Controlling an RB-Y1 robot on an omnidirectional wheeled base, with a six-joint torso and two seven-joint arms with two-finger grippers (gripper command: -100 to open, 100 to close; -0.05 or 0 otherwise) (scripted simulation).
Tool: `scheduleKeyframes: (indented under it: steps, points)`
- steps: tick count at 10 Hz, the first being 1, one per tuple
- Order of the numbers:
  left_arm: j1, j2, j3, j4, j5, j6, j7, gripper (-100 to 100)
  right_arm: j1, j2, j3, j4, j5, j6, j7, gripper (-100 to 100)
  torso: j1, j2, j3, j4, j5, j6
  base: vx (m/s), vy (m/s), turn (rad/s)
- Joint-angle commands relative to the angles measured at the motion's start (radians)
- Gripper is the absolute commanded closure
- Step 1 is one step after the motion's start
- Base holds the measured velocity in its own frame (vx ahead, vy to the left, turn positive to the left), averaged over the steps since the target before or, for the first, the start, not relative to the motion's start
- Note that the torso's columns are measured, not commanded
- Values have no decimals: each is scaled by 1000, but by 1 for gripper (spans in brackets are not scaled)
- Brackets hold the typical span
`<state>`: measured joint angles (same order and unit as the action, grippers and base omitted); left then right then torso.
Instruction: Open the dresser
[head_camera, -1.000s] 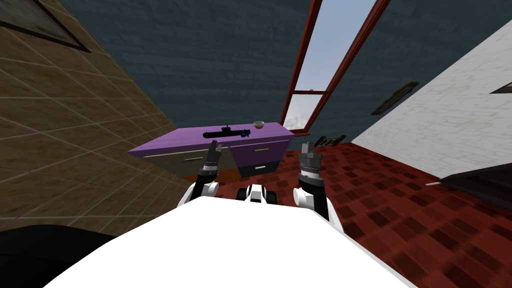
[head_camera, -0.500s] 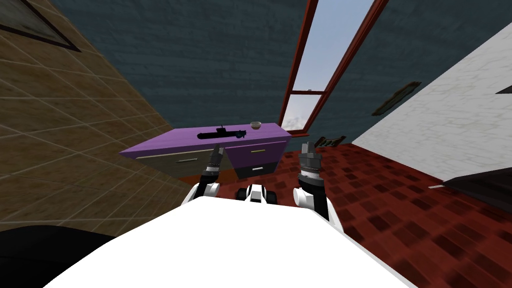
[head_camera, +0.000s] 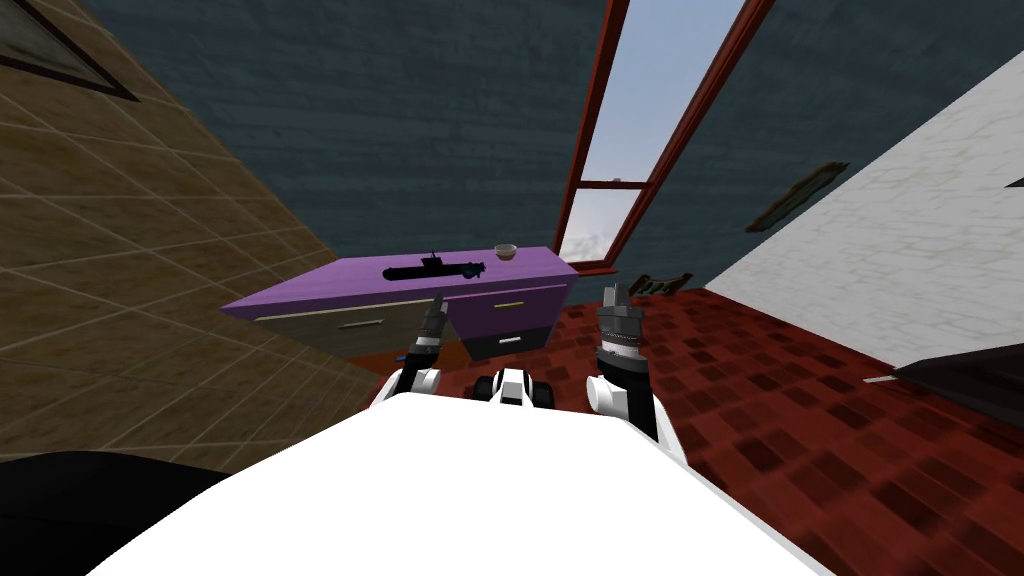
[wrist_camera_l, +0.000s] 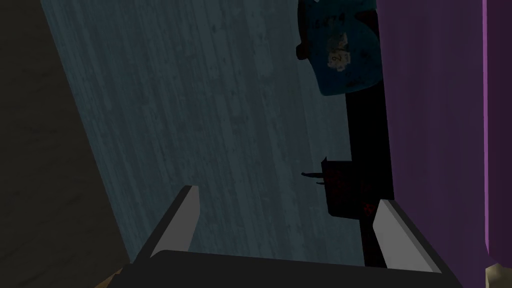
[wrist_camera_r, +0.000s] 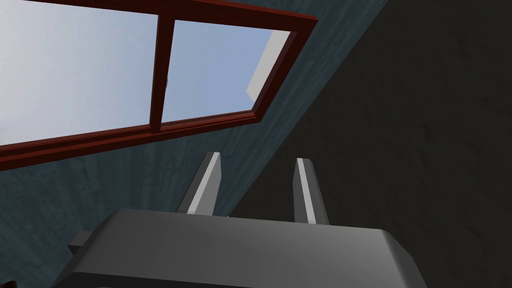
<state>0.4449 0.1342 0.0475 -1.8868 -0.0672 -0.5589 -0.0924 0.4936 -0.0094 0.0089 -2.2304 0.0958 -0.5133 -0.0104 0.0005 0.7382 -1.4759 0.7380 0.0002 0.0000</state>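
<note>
Two grippers are raised in front of me. The left gripper (wrist_camera_l: 287, 200) has its jaws spread wide with nothing between them. The right gripper (wrist_camera_r: 260, 160) has its jaws drawn to a narrow gap and also holds nothing. In the head view the left jaws stand against the front of the dresser (head_camera: 320, 290), at the seam between two drawer fronts. A beige drawer front (head_camera: 330, 325) is to their left and a purple drawer front (head_camera: 540, 305) to their right; I cannot tell whether the jaws touch either one. Down and to the right of the left jaws, under the purple front, sits a dark drawer front (head_camera: 490, 345). Each front carries a slim bar handle. In the left wrist view a purple face of the dresser runs just outside one finger (wrist_camera_l: 395, 230). A black shape lies beside that face, and a blue object (wrist_camera_l: 340, 55) is farther ahead; I cannot tell what either is. Just above the left jaws, on the purple top, lies a black model submarine (head_camera: 432, 269). A small bowl (head_camera: 505, 250) sits farther to the right, near the back edge. The right jaws stand to the right of the dresser and apart from it, over a red tiled floor (head_camera: 800, 400). Beyond both grippers rises a dark blue-grey wall (head_camera: 400, 130), with a tall red-framed window (head_camera: 660, 90) above and beyond the right jaws.
</note>
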Motion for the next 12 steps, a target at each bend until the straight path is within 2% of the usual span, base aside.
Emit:
scheduleKeyframes:
  steps: [1,8,12]
  points:
    - [-13,0,5,51,0,0,-3,-100,0,0,0,0,0,0,0,0,0,1,1,0,0,0,41,-79,9]
    - [-37,28,16,188,2,-5,-10,-100,0,0,0,0,0,0,0,0,-1,-1,-1,0,0,0,50,-87,11]
    - [-53,26,23,280,3,-9,-16,-100,0,0,0,0,0,0,0,0,-1,-1,0,0,0,0,51,-109,14]
